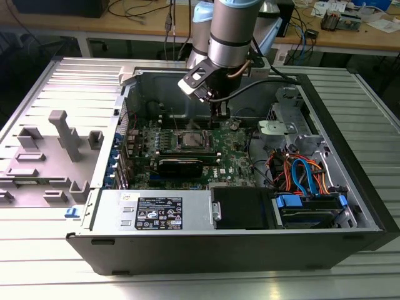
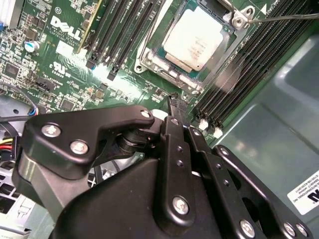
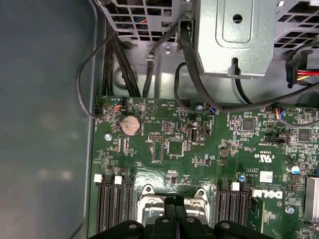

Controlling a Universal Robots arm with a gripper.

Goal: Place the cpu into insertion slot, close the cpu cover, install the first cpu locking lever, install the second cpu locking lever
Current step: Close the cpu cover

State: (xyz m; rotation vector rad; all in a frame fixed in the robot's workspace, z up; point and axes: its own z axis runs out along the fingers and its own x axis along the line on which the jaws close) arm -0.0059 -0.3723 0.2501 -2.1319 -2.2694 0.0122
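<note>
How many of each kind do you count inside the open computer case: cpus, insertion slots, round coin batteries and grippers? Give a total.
cpu: 1
insertion slot: 1
coin battery: 1
gripper: 1
Total: 4

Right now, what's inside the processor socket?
The chip lies flat inside the socket, with its pale metal top showing and the silver rim around it. The socket floor beneath is covered by the chip, so its contacts cannot be seen.
</note>
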